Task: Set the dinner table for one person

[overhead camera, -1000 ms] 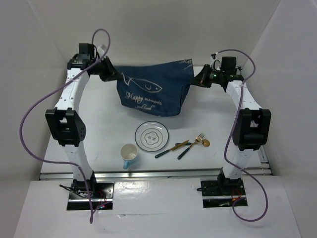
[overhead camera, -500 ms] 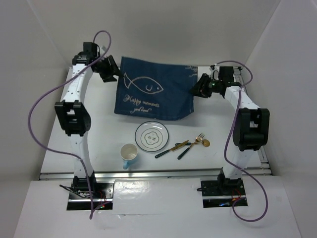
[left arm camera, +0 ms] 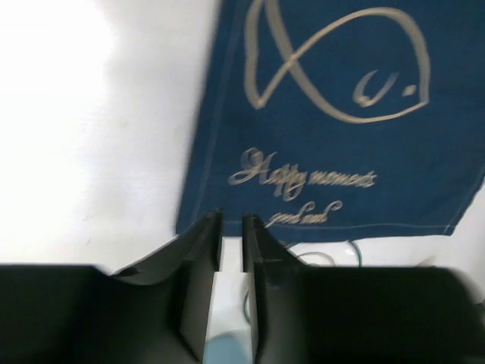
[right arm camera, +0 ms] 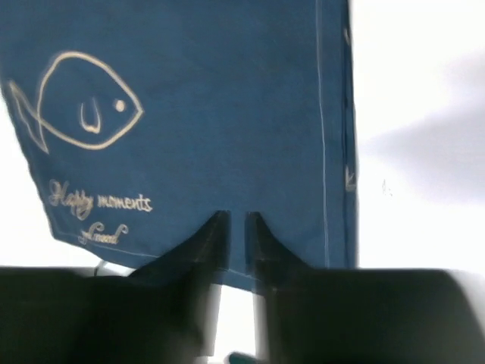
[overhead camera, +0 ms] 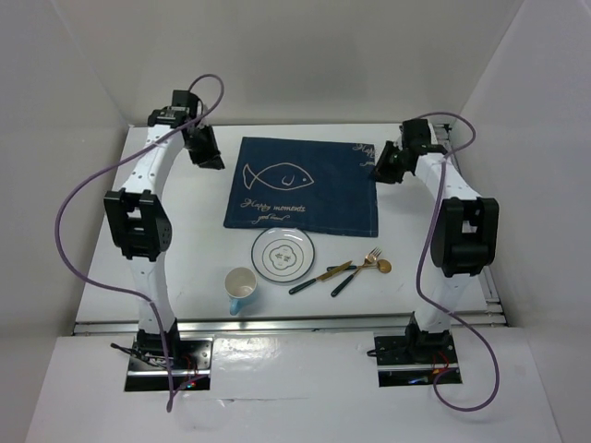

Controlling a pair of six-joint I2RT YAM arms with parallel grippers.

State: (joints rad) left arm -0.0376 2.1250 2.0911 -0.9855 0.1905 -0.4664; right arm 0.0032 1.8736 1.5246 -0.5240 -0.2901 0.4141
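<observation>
The navy placemat with a white fish (overhead camera: 303,183) lies flat on the white dinner table (overhead camera: 189,245), its far edge toward the back wall. My left gripper (overhead camera: 209,158) hovers just off the placemat's far left corner. In the left wrist view the left gripper (left arm camera: 232,220) stands slightly open and empty above the placemat (left arm camera: 333,114). My right gripper (overhead camera: 380,170) is over the far right corner. The right wrist view shows the right gripper (right arm camera: 236,218) also a little open, with nothing between its fingers, and the placemat (right arm camera: 212,114) below.
A white plate with a dark rim (overhead camera: 283,254) sits just in front of the placemat. A white and light-blue cup (overhead camera: 241,288) stands nearer, to the left. A knife (overhead camera: 320,277), fork (overhead camera: 355,270) and spoon (overhead camera: 372,267) lie right of the plate.
The placemat hung between both grippers a second ago. It came down and now lies spread flat. Both grippers opened, let go of its corners and drew back.
</observation>
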